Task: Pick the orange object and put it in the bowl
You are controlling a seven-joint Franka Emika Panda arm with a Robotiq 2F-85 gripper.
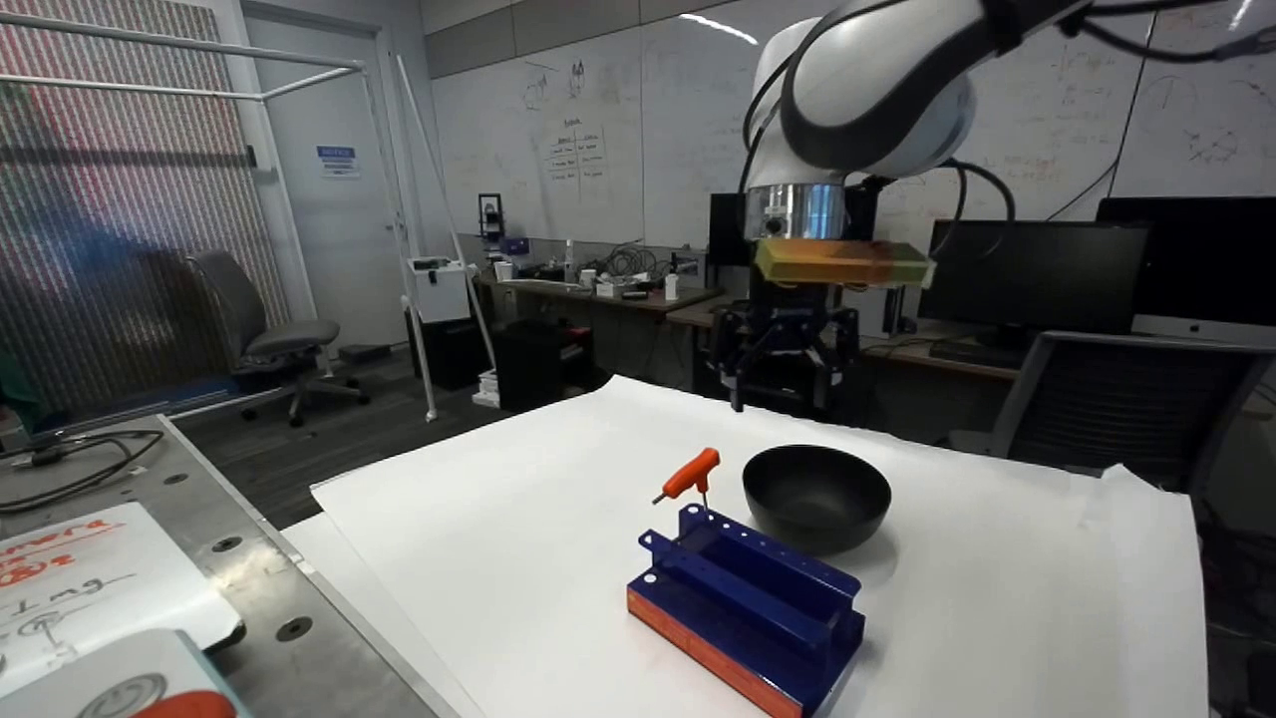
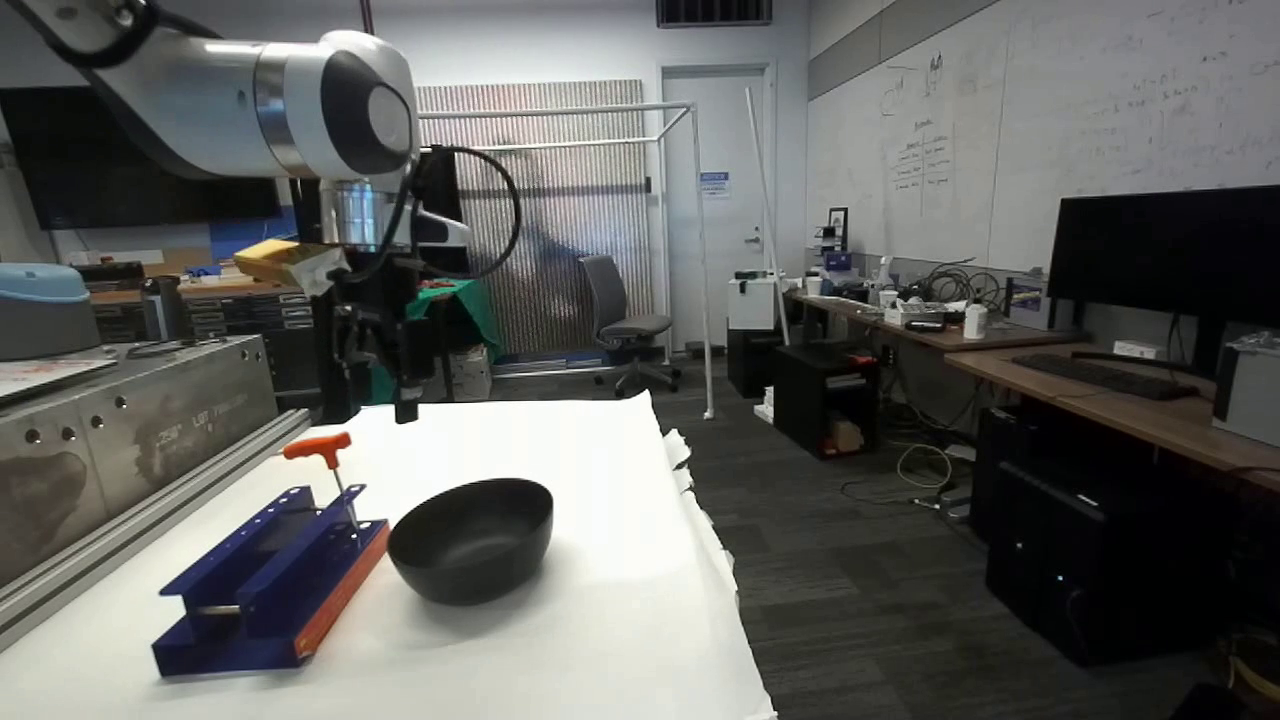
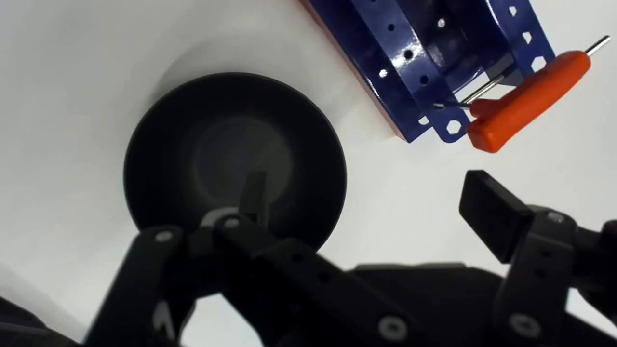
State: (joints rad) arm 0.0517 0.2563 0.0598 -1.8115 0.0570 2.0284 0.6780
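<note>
While one bowl (image 1: 817, 499) sits—one rack (image 1: 746, 606) holds one orange handle (image 3: 532, 99).

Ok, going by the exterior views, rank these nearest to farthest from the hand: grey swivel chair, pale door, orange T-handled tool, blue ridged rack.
1. Orange T-handled tool: below and picture-left of the hand.
2. Blue ridged rack: on the white-covered table, holding the tool.
3. Grey swivel chair: standing beyond the table.
4. Pale door: farther back, beyond the chair.
</note>
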